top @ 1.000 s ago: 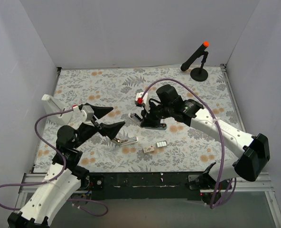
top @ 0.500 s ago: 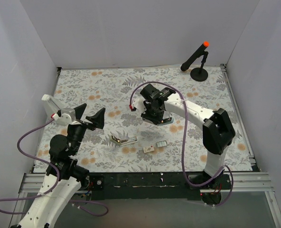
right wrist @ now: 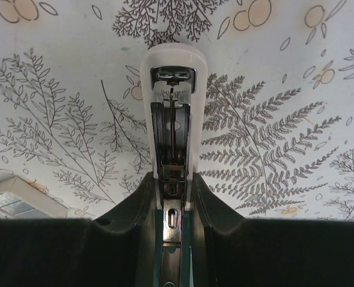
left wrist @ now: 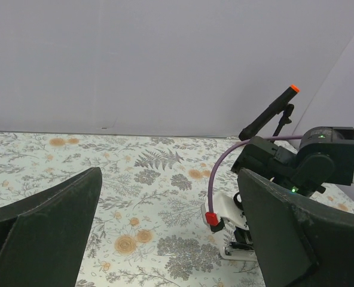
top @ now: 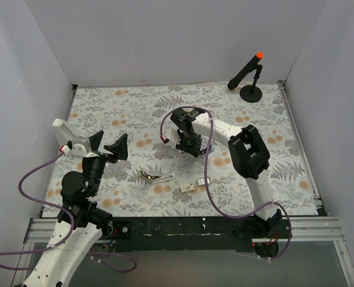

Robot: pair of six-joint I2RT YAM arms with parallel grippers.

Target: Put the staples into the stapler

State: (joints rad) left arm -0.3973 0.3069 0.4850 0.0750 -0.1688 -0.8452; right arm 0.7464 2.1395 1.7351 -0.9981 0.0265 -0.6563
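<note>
Stapler [right wrist: 172,131] loading looks to be no further than the opening step, as far as I can judge. The right hand [right wrist: 172,182] is closed on the stapler's rear part, with a finger pressed on each flank. Ahead of the fingers the magazine channel lies uncovered. I see bare metal parts in it but cannot tell whether a staple row is inside.

The staples [top: 203,180] sit in their small tray on the table [top: 105,107], back toward the arm bases from this hand and well apart from it. The beige cardboard box [top: 188,188] is just beside them. A second stapler lies open further to this hand's left. Beyond that, the left hand [top: 110,142] hangs above the table, fingers spread wide and empty.

What is left, by my reading: pick up a row, lay it in the channel and shut the stapler.
</note>
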